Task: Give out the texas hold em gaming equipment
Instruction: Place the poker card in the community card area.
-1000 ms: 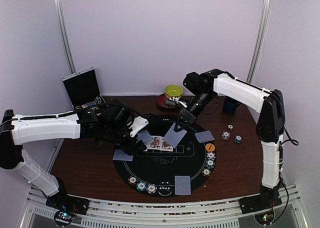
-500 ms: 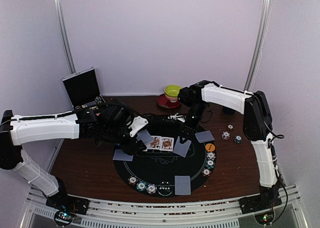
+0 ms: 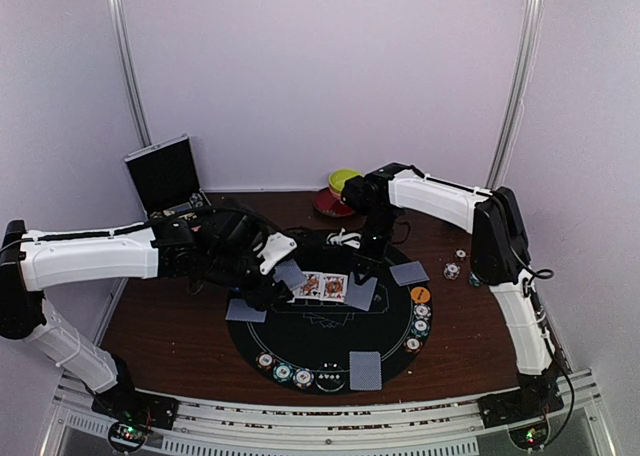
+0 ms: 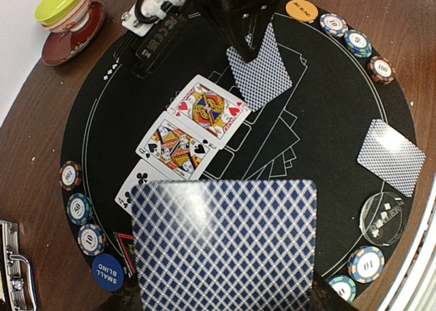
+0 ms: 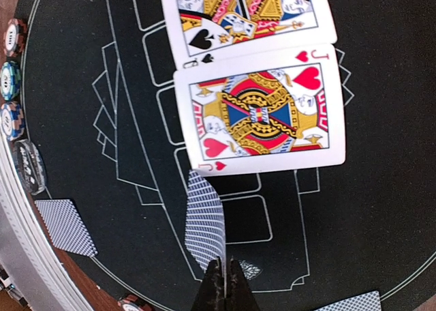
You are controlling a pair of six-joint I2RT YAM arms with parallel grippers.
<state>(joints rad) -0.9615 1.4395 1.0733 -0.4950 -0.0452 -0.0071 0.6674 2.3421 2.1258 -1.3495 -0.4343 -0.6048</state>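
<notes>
My right gripper point(image 5: 223, 269) is shut on the edge of a blue-backed card point(image 5: 204, 222), which hangs low over the black round mat point(image 3: 330, 336) just beside the jack of hearts point(image 5: 262, 110). That face-up jack lies in a row with a spade face card point(image 4: 177, 144) and a club card point(image 4: 136, 185). My left gripper point(image 3: 272, 276) hovers over the mat's left side and holds blue-backed playing cards point(image 4: 225, 246); they hide its fingers. Single face-down cards point(image 4: 392, 155) point(image 3: 365, 369) lie near the mat's rim. Striped chips point(image 4: 78, 205) point(image 4: 347, 35), an orange button point(image 4: 300, 9) and a blue button point(image 4: 107, 272) line the rim.
A yellow-green bowl point(image 3: 346, 181) on a red saucer stands at the back. An open black case point(image 3: 165, 176) sits at the back left. Loose chips point(image 3: 452, 271) lie on the wood right of the mat. A clear puck point(image 4: 381, 217) rests on the mat's edge.
My right arm has swung down and to the left, lowering its card from above the mat to just beside the jack of hearts. The left arm has stayed still.
</notes>
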